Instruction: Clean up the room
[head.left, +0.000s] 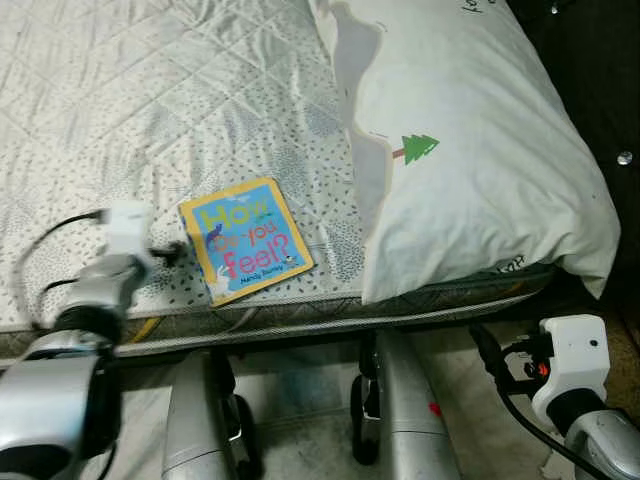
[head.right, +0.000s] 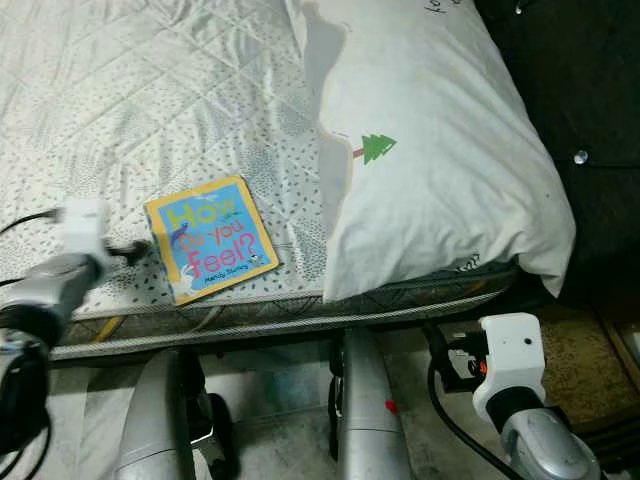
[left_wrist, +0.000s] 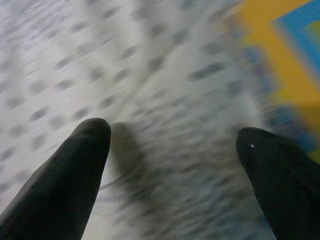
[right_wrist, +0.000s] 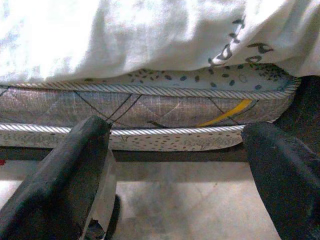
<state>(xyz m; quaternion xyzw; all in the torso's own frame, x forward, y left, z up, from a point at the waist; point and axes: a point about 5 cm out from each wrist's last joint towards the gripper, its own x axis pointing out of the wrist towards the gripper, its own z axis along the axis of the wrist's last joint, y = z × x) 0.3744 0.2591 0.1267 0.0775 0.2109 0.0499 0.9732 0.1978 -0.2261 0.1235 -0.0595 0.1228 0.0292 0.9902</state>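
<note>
**Legs at the bed edge, book by the left gripper**

Nearest: robot's two silver legs (head.left: 395, 410) on the floor (right_wrist: 180, 210), right against the mattress side. Left arm is raised over the mattress (head.left: 120, 90), wrist blurred in the eye views. Left gripper (left_wrist: 172, 150) has its fingers spread wide, holding nothing, hovering over the speckled sheet. Yellow border of the book (head.left: 245, 239) sits just beside one fingertip (left_wrist: 277, 170) in the left wrist view; can't tell if they touch.

Book lies flat near the mattress front edge, cover up, reading "How do you feel?", turned slightly askew. It's between the left arm and the white pillow (head.left: 470, 140), apart from the pillow. Pillow has a small green tree print and overhangs the mattress front edge.

Right arm is low, beside the bed. Right gripper (right_wrist: 177, 160) fingers apart, empty, pointing at the mattress side under the pillow overhang.
</note>
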